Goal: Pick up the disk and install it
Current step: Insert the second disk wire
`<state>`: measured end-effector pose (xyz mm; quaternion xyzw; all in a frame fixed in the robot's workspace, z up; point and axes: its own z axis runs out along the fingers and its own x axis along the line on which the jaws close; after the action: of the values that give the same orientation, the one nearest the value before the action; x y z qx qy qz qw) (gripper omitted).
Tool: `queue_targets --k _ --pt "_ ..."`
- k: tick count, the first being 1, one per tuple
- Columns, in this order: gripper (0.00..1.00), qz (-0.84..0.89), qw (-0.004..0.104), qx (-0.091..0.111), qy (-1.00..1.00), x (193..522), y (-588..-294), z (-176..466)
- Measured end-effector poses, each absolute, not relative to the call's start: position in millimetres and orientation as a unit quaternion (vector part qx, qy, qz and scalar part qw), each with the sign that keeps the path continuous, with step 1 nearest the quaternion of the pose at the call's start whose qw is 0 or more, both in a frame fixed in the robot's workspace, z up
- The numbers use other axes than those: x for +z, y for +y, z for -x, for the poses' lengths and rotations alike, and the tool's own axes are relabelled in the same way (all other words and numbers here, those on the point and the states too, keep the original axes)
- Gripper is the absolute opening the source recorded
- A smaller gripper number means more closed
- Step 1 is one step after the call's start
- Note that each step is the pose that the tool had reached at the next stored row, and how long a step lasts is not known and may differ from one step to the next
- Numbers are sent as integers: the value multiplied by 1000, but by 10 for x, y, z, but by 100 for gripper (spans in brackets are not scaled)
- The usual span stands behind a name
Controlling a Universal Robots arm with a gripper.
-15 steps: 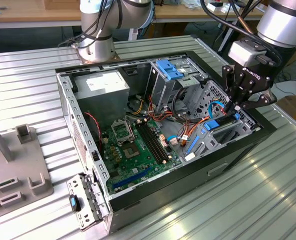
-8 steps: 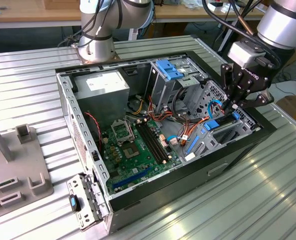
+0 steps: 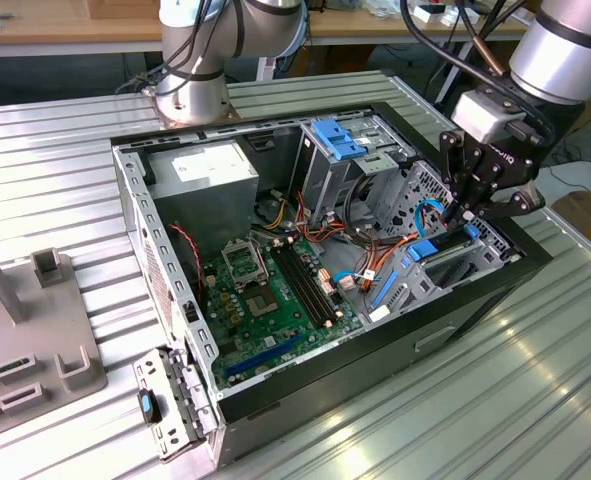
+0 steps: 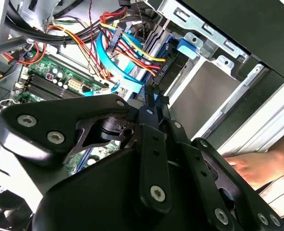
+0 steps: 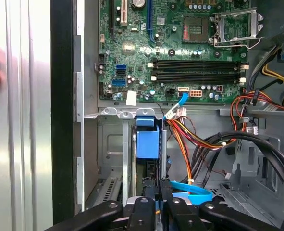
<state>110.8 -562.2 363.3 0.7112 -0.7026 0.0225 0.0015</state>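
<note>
With the claw (image 3: 472, 208) closed on the disk (image 5: 146, 144), standing on edge in its bay, push it straight along the rails.

Bare, dull-grey sheet metal for the computer case (image 3: 165, 260), punched with small holes along its wall. Ribbed, brushed aluminium on the table (image 3: 535, 400), faintly reflective. Glossy green lacquer over the motherboard (image 5: 180, 48), with shiny steel at the socket frame (image 5: 238, 26). Smooth, bright blue plastic on the latch (image 3: 337, 138) at 12 o'clock in the case. Matt black, finely textured metal on the gripper (image 3: 472, 210), studded with shiny screw heads. Satin silver on the arm (image 3: 565, 50). Soft-sheened rubbery insulation on the coloured cables (image 4: 127, 53).
</note>
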Motion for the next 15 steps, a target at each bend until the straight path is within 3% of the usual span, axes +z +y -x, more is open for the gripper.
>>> queue_targets --k 15 --pt "16 -714 -1 25 -700 3509 -5623 -1074"
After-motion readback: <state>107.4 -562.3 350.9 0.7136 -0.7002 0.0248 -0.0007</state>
